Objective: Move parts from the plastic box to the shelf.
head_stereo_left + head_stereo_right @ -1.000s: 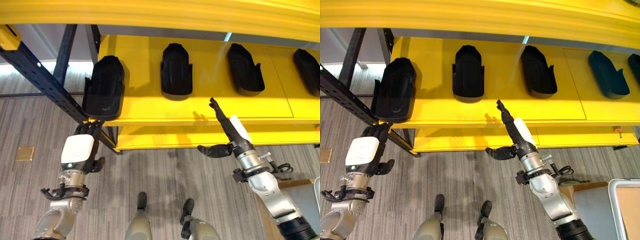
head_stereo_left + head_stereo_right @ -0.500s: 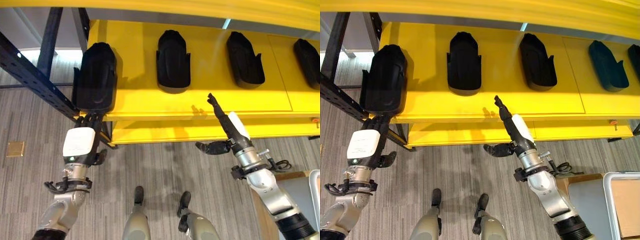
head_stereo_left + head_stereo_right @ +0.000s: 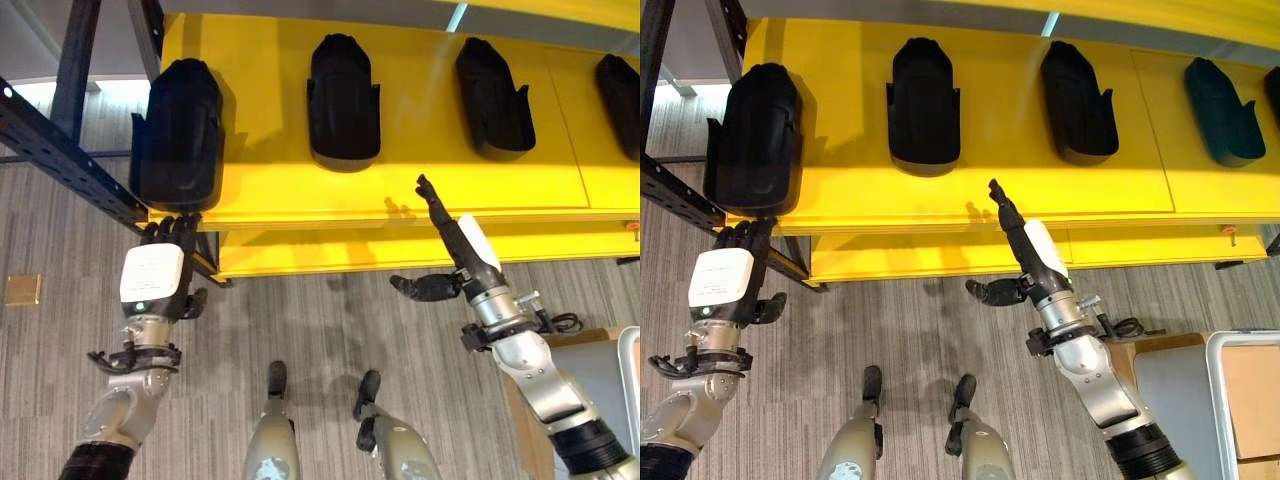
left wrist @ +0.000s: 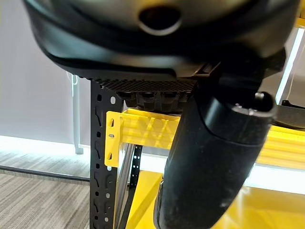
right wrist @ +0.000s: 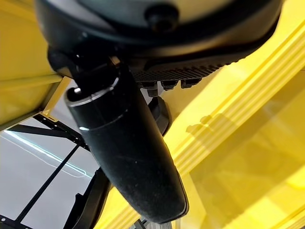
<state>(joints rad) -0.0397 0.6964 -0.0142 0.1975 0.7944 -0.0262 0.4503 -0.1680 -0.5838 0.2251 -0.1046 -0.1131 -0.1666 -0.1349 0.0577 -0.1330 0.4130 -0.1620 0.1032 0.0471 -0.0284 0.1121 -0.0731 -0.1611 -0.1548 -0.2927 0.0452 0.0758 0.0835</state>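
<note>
Now four black parts (image 3: 343,95) on yellow shelf (image 3: 400,190)

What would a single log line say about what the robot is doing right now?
left robot hand: below leftmost black part at shelf edge | right robot hand: open, empty, fingers pointing at shelf | four black parts on shelf

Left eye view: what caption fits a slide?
Left hand beneath the black part on the yellow shelf; right hand open.
</note>
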